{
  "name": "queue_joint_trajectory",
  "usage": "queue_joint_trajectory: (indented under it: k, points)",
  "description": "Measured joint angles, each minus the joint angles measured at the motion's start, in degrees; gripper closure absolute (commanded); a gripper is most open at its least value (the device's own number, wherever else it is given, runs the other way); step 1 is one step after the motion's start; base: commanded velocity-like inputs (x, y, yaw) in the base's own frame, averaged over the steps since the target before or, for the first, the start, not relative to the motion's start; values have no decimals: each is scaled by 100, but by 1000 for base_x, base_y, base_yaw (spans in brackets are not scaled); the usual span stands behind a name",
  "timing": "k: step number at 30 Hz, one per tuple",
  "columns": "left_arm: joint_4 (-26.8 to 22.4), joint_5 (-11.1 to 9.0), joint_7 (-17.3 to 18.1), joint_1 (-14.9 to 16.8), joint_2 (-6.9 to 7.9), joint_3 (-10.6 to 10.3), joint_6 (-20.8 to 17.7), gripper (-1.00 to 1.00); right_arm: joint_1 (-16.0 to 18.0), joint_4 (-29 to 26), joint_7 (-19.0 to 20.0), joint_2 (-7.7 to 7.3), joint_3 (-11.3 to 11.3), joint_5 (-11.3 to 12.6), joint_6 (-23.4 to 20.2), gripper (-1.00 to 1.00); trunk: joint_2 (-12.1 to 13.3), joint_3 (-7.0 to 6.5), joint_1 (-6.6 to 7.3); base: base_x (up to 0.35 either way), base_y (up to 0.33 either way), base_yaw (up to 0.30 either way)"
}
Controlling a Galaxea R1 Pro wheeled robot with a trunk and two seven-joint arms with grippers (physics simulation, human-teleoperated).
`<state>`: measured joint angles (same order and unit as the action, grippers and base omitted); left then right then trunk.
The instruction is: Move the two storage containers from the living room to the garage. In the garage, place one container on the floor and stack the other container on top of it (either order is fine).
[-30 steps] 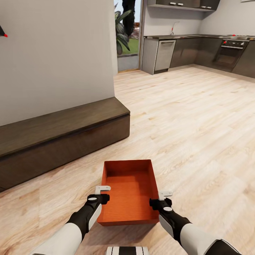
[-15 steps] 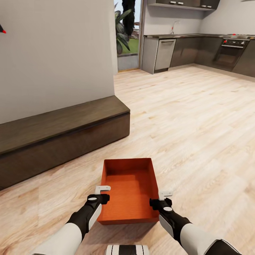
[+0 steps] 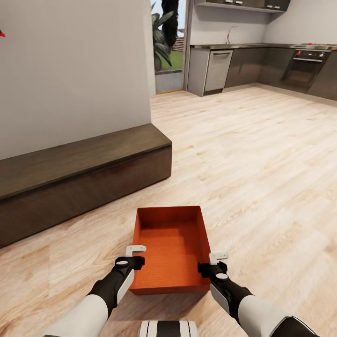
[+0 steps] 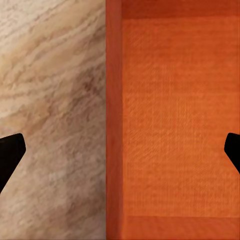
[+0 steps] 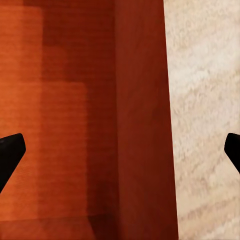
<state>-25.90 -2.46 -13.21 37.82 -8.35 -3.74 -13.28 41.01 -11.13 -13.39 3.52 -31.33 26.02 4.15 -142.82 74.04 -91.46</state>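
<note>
Sitting between the two grippers is one orange-red box (image 3: 171,250), open-topped and empty, low in the head view above the plank floor (image 3: 262,178); the left gripper (image 3: 135,256) is straddling the box's left wall and the right gripper (image 3: 215,263) is straddling its right wall. In the left wrist view the box wall (image 4: 114,120) is running down the middle while the dark fingertips (image 4: 10,155) are standing far out at either edge, so the jaws are spread wide and not pressing on it; the right wrist view is showing the same, the wall (image 5: 142,120) lying between widely parted fingertips (image 5: 10,150); whether the box is resting on the planks or hanging off the fingers I cannot tell. To the left a long dark-wood bench (image 3: 79,182) is running along a white wall (image 3: 70,70); beyond, a kitchen with grey cabinets (image 3: 243,68) and an oven (image 3: 306,68) is lining the far wall, and a plant (image 3: 161,44) is showing through a glass door.
</note>
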Motion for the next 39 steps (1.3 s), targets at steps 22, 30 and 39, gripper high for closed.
queue_joint_trajectory:
  k: [22, 30, 39]
  points:
    - [8, 15, 0, 1, -4, -7, 0, -100, 0, 0, 0, 0, 0, 0, 0, -100, 0, 0, 0, 0, 0, 0]
    - [21, 2, 17, 1, 12, -19, 16, -100, 0, 0, 0, -8, 0, 0, 0, -100, 0, 0, 0, 0, 0, 0]
    - [134, -24, 77, -2, 22, -17, 308, -100, 0, -3, 3, -9, 0, 0, 0, -100, 0, 0, 0, 0, 0, 0]
